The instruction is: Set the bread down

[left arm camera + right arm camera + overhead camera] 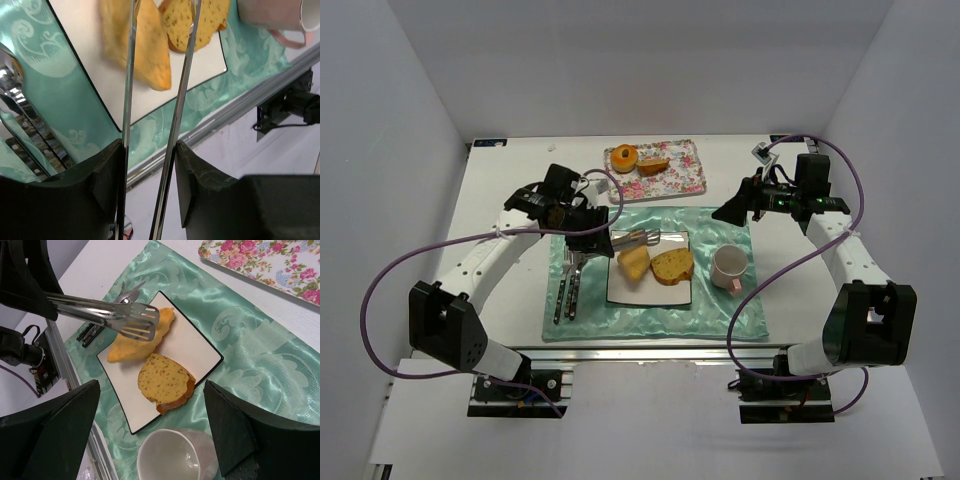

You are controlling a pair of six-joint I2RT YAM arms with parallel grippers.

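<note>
My left gripper holds metal tongs, both fingers pressed on their two arms. The tong tips sit slightly apart just over the pale bread wedge, which lies on the white square plate. I cannot tell if they touch it. A browner crusted slice lies beside the wedge on the plate. A third slice lies on the floral tray. My right gripper is open and empty above the plate and cup, its fingers wide apart.
A round orange bun sits on the floral tray beside the slice. A pale pink cup stands right of the plate on the green placemat. Cutlery lies left of the plate. White walls enclose the table.
</note>
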